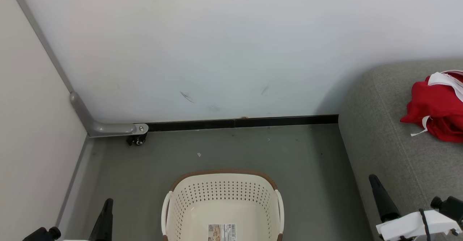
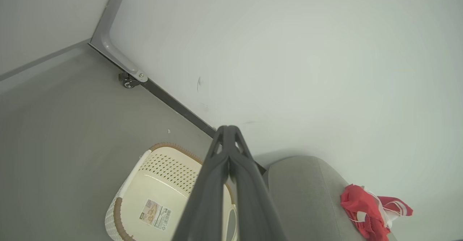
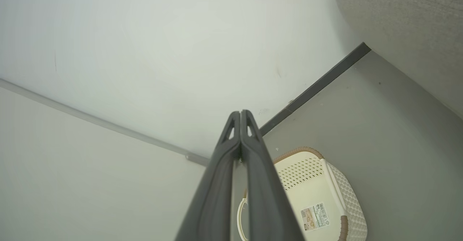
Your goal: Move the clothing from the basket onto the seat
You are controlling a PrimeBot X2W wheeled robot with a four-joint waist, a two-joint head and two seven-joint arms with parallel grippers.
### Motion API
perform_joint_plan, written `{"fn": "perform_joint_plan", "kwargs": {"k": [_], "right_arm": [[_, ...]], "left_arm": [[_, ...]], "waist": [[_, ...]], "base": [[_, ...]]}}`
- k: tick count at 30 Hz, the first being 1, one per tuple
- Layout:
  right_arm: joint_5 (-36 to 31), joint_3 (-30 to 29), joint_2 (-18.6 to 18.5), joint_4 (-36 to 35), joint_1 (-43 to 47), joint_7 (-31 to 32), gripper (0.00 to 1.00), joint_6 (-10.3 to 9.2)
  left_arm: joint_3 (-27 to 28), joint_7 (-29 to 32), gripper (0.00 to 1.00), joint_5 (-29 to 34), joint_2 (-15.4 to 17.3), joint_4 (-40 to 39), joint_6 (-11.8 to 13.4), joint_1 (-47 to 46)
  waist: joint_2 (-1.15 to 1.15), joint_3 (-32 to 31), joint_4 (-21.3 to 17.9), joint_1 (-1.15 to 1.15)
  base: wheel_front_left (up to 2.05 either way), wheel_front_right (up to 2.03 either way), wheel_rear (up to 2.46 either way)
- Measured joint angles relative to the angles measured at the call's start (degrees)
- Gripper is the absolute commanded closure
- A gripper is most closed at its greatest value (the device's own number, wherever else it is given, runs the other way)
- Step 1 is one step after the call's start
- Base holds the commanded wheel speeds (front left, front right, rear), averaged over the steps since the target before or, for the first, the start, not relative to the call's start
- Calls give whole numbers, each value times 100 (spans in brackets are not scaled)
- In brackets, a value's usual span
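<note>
Basket (image 1: 224,192) on grey floor (image 1: 144,168) — white wall (image 1: 217,53) behind.

Light: bright, even, diffuse. Shadows: one soft grey patch on the white wall (image 1: 327,101) beside the sofa (image 1: 383,136), repeated in the left wrist view; grey floor (image 1: 231,150) darker beside the sofa. Head view: sharp throughout, the barcode sticker (image 1: 221,232) crisp, the red clothing (image 1: 436,107) strongly saturated. Wrist views: wide-angle bending, the black skirting strip (image 2: 173,103) running aslant, wall tinged pale green, outer corners dimmer. Close to their lenses, the left gripper (image 2: 228,132) and right gripper (image 3: 240,116) slightly soft-edged.
</note>
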Motion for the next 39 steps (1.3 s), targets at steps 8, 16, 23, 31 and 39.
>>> {"fn": "perform_joint_plan", "kwargs": {"k": [8, 16, 23, 31, 39], "right_arm": [[659, -49, -16, 83, -120, 119, 100, 0], [1236, -80, -29, 152, -144, 223, 100, 0], [1803, -112, -45, 203, -252, 360, 100, 0], [2462, -182, -64, 297, -276, 475, 100, 0], [3125, -232, -79, 357, -388, 575, 100, 0]], "left_arm": [[102, 104, 100, -509, -35, 99, -59, -102], [176, 207, 100, -965, -66, 201, -147, -170], [276, 322, 100, -1391, -124, 279, -224, -266], [366, 455, 100, -1871, -169, 388, -339, -391], [468, 566, 100, -2406, -199, 486, -413, -488]], "waist": [[0, 43, -35, -34], [0, 78, -66, -49], [0, 103, -97, -53], [0, 121, -133, -55], [0, 134, -168, -57]], "base": [[0, 0, 0], [0, 0, 0], [0, 0, 0], [0, 0, 0], [0, 0, 0]]}}
